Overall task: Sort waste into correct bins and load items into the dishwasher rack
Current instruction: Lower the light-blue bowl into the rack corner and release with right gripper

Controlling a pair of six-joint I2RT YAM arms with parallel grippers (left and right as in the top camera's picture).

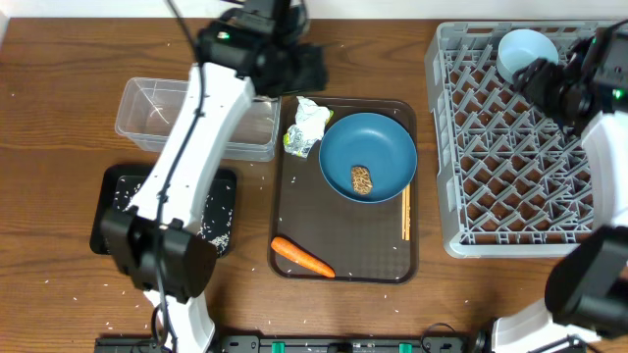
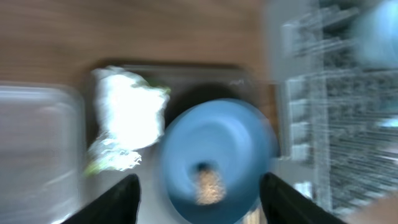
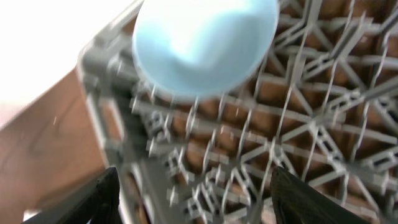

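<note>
A dark-blue plate lies on the brown serving tray and carries the brown food lump. The crumpled wrapper lies at the plate's left. The orange carrot is at the tray's front, and the chopsticks lie along its right side. My left gripper is open and empty above the tray's far edge; its blurred view shows the wrapper, plate and lump. My right gripper is open and empty over the grey rack, beside a cup with a pale-blue inside.
The clear tub stands at the back left. The black tray with rice grains sits in front of it. The brown serving tray is in the middle. My left arm crosses over the tub and the black tray.
</note>
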